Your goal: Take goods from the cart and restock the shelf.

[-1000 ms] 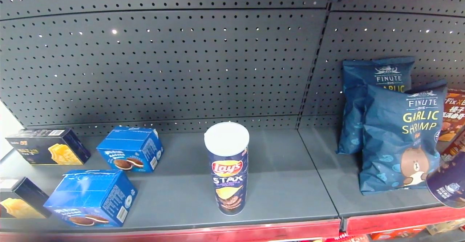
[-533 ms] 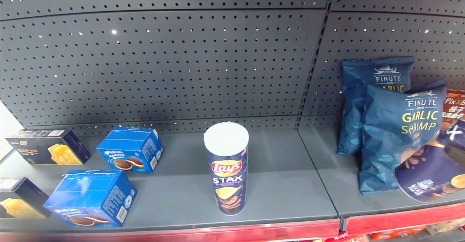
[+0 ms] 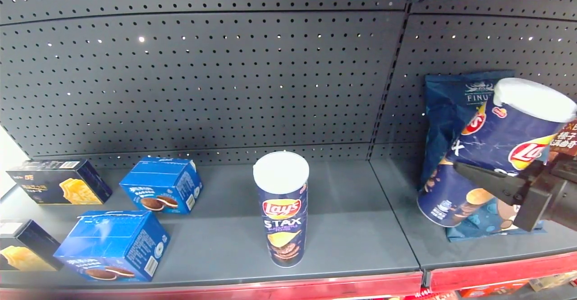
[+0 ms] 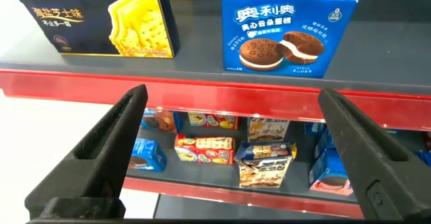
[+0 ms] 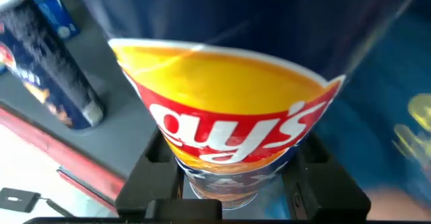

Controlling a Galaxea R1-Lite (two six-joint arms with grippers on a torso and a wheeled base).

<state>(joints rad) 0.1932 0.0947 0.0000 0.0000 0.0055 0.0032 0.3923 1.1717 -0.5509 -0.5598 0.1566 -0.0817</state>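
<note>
**Entry 1. Right gripper.** Black, two-fingered. It is clamped across the mid-body of a dark blue cylindrical crisp canister with a white plastic lid. In the right wrist view the fingers flank the canister wall on either side, and the grip looks centred.

**Entry 2. Held canister.** It is off the shelf and tilted, with the lid high toward the robot's right and the base low toward its left. It hangs over the right-hand bay of the grey metal shelf with a red front lip. Behind it, two dark blue foil snack bags lean on the perforated back panel. Whether the base brushes the front bag cannot be told.

**Entry 3. Matching upright canister.** Same blue body and white lid. It stands near the front of the middle bay, with bare shelf on both sides.

**Entry 4. Left gripper.** The fingers are spread wide with nothing between them. It sits below the red lip, beneath a blue cardboard biscuit box and a black cracker box.

**Handling note (judgement).**
- The step in hand is placing the canister.
- Bring it upright before lowering, because a tilted base would land on its rim and topple.
- Draw it away from the bags first, so they are not dragged.
- Set it on bare shelf beside its twin, near but not touching.
- Lower until the base sits flat, then let go.
- Withdraw the fingers straight back, away from both lids.
</note>
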